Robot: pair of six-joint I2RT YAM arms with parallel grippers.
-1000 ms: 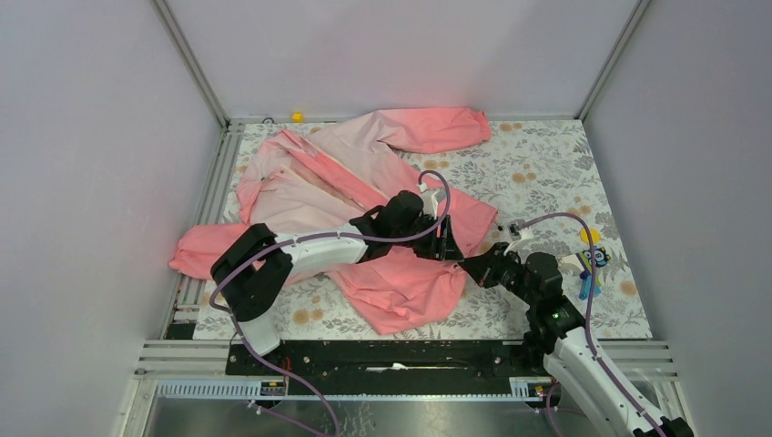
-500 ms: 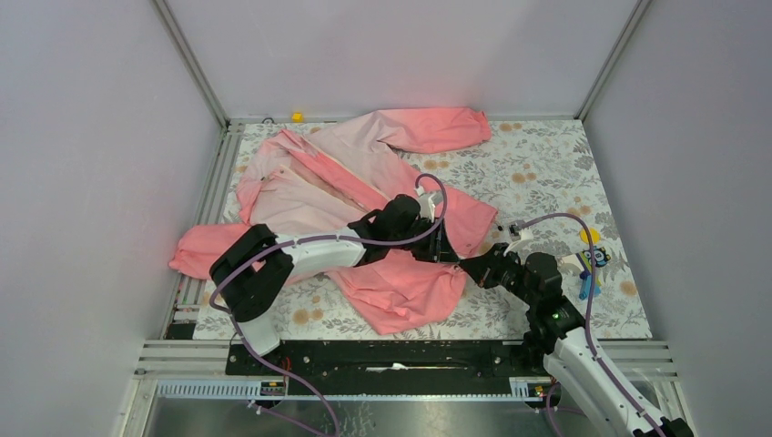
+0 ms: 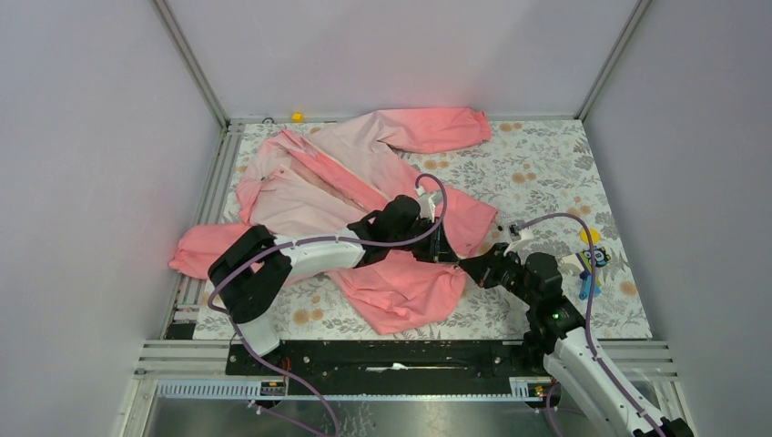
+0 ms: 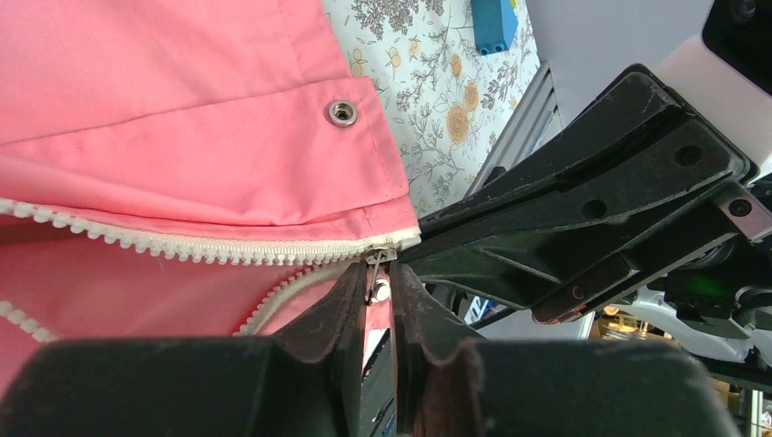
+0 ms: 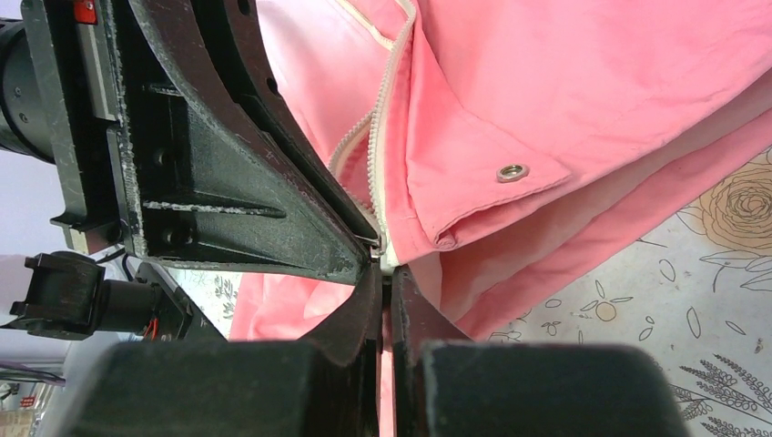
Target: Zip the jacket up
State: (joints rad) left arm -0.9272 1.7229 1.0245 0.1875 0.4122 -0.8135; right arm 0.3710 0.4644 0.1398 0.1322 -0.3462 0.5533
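The pink jacket (image 3: 364, 173) lies spread over the left and middle of the table, open at the front. My left gripper (image 3: 444, 248) is at the lower hem. In the left wrist view its fingers (image 4: 375, 282) are closing on the small metal zipper pull (image 4: 374, 269), at the bottom end of the whitish zipper (image 4: 209, 244). My right gripper (image 3: 466, 267) meets it from the right. In the right wrist view it (image 5: 386, 278) is shut on the jacket's hem corner (image 5: 393, 255), just below the zipper's end (image 5: 382, 127). The zipper's two halves spread apart above the pull.
A floral cloth (image 3: 546, 173) covers the table. A blue and yellow toy (image 3: 592, 259) stands right of my right arm. A small yellow item (image 3: 297, 116) sits at the back edge. Metal snaps (image 4: 342, 112) (image 5: 512, 172) show on the hem flap.
My left gripper has barely moved at the hem. The right gripper holds its place. The jacket lies as before.
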